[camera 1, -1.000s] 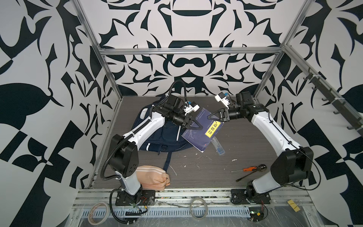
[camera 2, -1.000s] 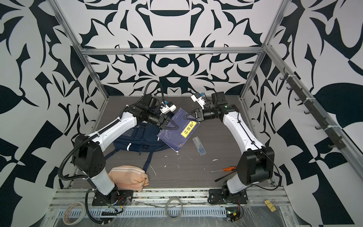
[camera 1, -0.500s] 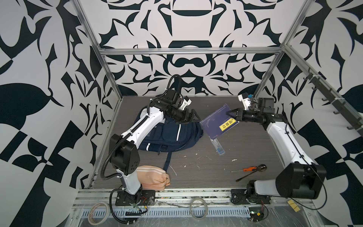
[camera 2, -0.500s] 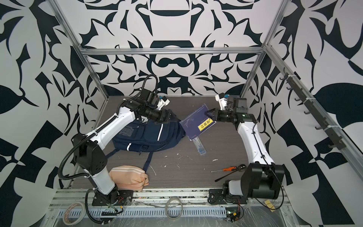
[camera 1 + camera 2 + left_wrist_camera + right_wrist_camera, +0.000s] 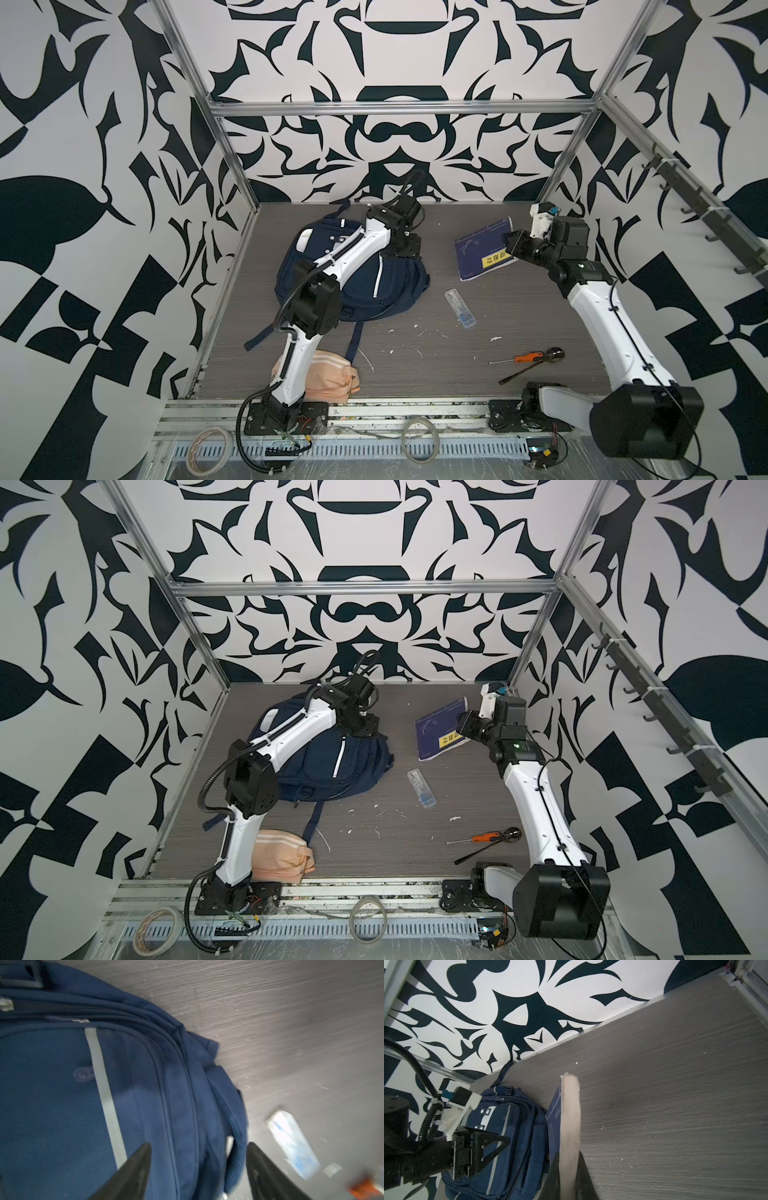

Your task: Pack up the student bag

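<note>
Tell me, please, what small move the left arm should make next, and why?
Probably lower the left gripper onto the top edge of the backpack and take hold of a flap to open it. Its jaws stand open just above the fabric, the zippers look closed, and the right gripper holds the book in the air with no opening to slide it into.

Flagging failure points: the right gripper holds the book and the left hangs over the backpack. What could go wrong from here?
1. The right gripper pinches the blue book by one edge; it may tilt or slip.
2. The left gripper is open, holding nothing, and the student bag looks zipped: no opening for the book.
3. The clear case between bag and book could get knocked.
</note>
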Motion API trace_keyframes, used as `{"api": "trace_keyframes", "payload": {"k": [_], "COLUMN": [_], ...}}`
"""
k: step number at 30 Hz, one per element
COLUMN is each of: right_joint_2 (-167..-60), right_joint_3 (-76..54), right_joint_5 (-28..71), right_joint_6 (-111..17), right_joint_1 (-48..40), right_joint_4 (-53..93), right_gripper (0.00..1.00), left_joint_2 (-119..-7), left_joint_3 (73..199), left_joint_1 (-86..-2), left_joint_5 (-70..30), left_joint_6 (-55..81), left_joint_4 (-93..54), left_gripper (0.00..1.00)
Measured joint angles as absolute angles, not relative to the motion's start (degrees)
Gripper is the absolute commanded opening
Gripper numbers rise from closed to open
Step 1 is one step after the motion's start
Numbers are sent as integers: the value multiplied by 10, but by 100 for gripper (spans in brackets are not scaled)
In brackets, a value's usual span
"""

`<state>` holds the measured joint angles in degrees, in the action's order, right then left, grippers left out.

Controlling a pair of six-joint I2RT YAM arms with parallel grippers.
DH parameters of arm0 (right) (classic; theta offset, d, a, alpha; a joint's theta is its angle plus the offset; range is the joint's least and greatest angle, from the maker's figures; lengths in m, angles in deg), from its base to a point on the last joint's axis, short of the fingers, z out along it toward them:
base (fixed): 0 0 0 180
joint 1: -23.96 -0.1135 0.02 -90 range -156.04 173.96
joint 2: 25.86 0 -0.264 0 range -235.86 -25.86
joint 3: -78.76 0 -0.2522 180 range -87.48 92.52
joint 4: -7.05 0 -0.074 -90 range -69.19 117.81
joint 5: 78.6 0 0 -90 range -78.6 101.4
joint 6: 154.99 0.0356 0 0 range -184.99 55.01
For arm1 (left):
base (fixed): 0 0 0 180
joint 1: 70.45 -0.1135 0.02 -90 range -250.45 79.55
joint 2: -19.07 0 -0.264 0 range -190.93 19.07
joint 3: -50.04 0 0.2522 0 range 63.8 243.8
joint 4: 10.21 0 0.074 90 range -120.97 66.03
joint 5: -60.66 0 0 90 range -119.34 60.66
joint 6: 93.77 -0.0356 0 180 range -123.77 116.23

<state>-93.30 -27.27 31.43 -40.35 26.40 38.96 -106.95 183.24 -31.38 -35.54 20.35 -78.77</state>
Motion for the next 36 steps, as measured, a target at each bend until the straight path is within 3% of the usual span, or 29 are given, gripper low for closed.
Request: {"api": "trace_keyframes", "payload": {"k": [6,16,20,26,36], "right_joint_2": [-913,-899,-899,-901,-900], "right_joint_3": [-285,-290,-290,-290,-290], "right_joint_5": [284,275,274,273,263], "right_joint_6": [-389,-379,-376,-375,-365], "right_joint_1": [248,245,242,226,195], "right_joint_4": [395,399,398,399,398], "right_gripper": [0,0,0,0,0], "left_joint_2": [-1113,-1113,-1113,-1113,-1081], "left_joint_3": [1842,1762,1762,1765,1786], "left_joint_1": [-297,-297,-297,-297,-320], "left_joint_5": [-430,-479,-483,-478,-396], "left_joint_6": [200,193,195,191,187], "left_joint_4": [-805,-779,-778,-780,-805], "left_gripper": [55,57,39,0,0]}}
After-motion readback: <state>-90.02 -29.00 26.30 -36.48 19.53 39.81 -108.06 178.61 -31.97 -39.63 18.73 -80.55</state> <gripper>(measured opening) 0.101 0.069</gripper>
